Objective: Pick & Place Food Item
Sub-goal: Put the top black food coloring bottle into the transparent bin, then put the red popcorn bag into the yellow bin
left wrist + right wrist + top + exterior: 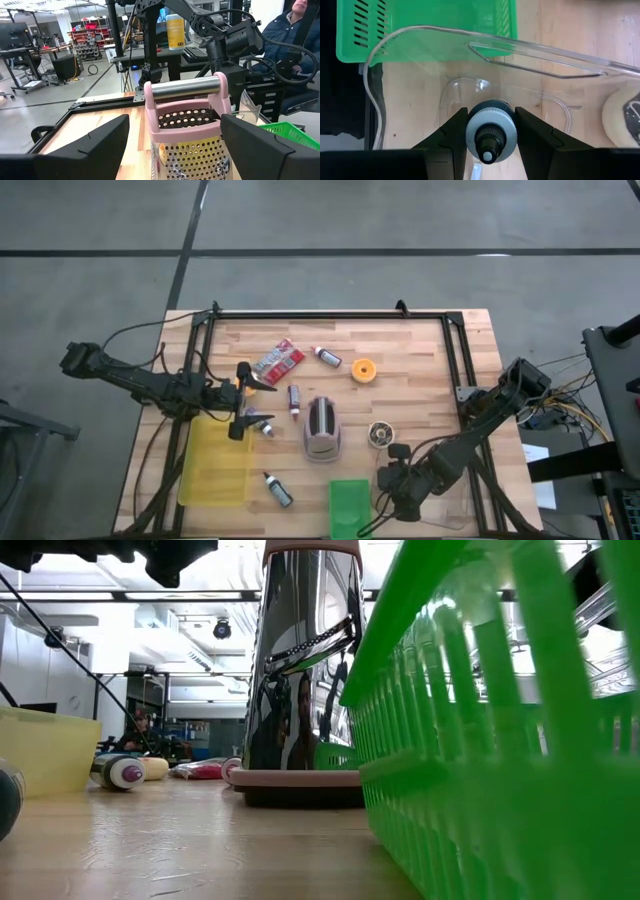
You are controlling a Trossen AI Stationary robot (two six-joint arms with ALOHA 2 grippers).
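My right gripper (pixel 490 142) is near the table's front, beside the green basket (pixel 348 506). It is shut on a small bottle with a grey-blue cap (pixel 490 131), over a clear plastic container (pixel 470 39). In the high view the bottle is hidden under the right gripper (pixel 388 482). My left gripper (pixel 241 400) is wide open and empty over the table's left part. It points level at the pink-framed metal grater (pixel 187 130), which stands upright at the table's middle (pixel 322 430). My right gripper pinches the small bottle between its two fingers (pixel 451 135), one on each side of the bottle just below its cap (pixel 490 125). The fingers point down and lie along the bottle, whose cap end faces the wrist. Its lower end is hidden.
A yellow bin (pixel 215 460) lies at the front left. Small bottles (pixel 277 490), (pixel 262 425), (pixel 294 397), (pixel 326 357), a red packet (pixel 278 361), an orange round piece (pixel 364 370) and a pale roll (pixel 380 434) are scattered about. A person sits beyond the table (pixel 295 30).
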